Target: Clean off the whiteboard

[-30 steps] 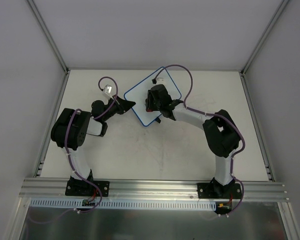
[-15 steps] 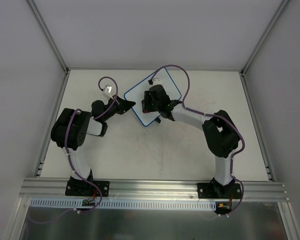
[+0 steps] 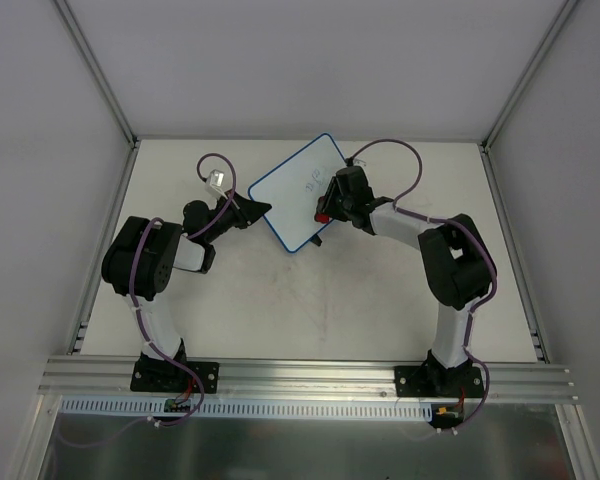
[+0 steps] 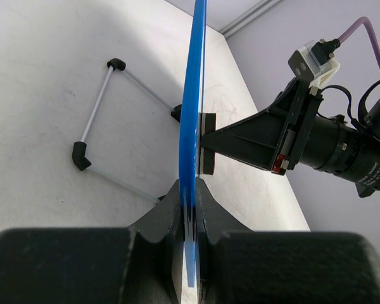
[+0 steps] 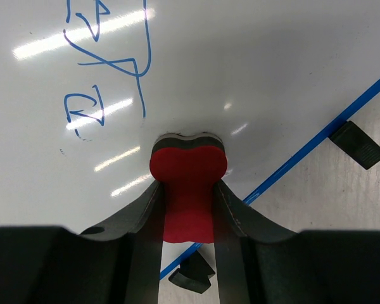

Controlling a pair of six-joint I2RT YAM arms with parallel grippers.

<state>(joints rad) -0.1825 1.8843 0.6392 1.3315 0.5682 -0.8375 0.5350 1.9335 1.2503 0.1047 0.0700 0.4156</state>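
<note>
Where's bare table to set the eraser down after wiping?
Widest bare table lies between the two arm bases, nearer than the whiteboard. A smaller patch: far right corner, beyond the right arm. Crowded at the whiteboard, where the left gripper clamps its edge and the right gripper holds the eraser.

Blue scribbles (image 5: 111,60) on the whiteboard (image 5: 259,69) run off the top edge at the right wrist; from overhead they are unreadably small. The rear of the red eraser (image 5: 189,161) disappears inside the right gripper (image 5: 189,187).
</note>
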